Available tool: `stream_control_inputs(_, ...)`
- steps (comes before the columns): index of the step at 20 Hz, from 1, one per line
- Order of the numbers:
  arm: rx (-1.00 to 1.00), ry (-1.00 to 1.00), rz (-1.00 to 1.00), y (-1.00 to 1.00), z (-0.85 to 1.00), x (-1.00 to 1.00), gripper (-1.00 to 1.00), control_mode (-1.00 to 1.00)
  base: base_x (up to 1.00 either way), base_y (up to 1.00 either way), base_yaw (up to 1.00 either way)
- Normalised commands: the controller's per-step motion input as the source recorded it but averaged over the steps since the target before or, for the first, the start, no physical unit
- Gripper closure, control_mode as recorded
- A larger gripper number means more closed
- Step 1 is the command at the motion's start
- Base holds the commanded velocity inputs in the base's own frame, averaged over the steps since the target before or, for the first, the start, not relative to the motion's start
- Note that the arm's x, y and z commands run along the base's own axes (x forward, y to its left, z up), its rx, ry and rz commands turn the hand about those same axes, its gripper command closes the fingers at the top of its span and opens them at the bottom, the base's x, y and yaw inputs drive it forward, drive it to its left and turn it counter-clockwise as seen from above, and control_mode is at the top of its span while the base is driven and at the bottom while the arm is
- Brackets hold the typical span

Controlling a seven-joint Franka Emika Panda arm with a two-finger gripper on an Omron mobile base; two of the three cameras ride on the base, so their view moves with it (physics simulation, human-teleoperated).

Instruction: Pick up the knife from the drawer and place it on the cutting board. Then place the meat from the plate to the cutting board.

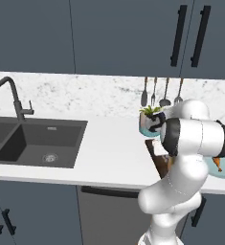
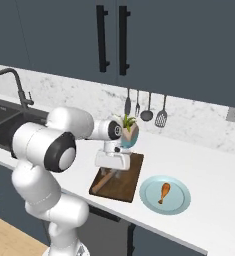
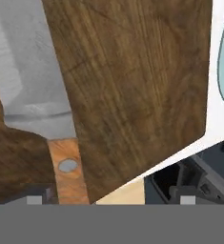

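The knife lies flat on the cutting board, its grey blade running up the board and its tan handle pointing toward the board's near edge. In the hand view the two dark finger tips stand wide apart at the bottom, one on each side of the handle, so the jaws are apart and hold nothing. From the right base view the gripper hangs just above the board's near end (the knife handle shows beneath it). The meat rests on the plate, just beside the board on the white bench.
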Motion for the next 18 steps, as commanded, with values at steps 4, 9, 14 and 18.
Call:
stream_control_inputs(4, 0.12, -0.16, 0.00, -0.46, 0.30, -0.28, -1.00, -1.00, 0.00, 0.00, 0.00)
stream_control_inputs(9, 0.13, -0.14, 0.00, -0.57, 0.29, -0.06, -1.00, -1.00, 0.00, 0.00, 0.00)
stream_control_inputs(14, 0.04, -0.11, 0.02, -0.53, 0.18, 0.00, -1.00, -1.00, 0.00, 0.00, 0.00)
stream_control_inputs(18, 0.00, -0.06, 0.04, -0.65, 0.00, 0.00, -1.00, -1.00, 0.00, 0.00, 0.00)
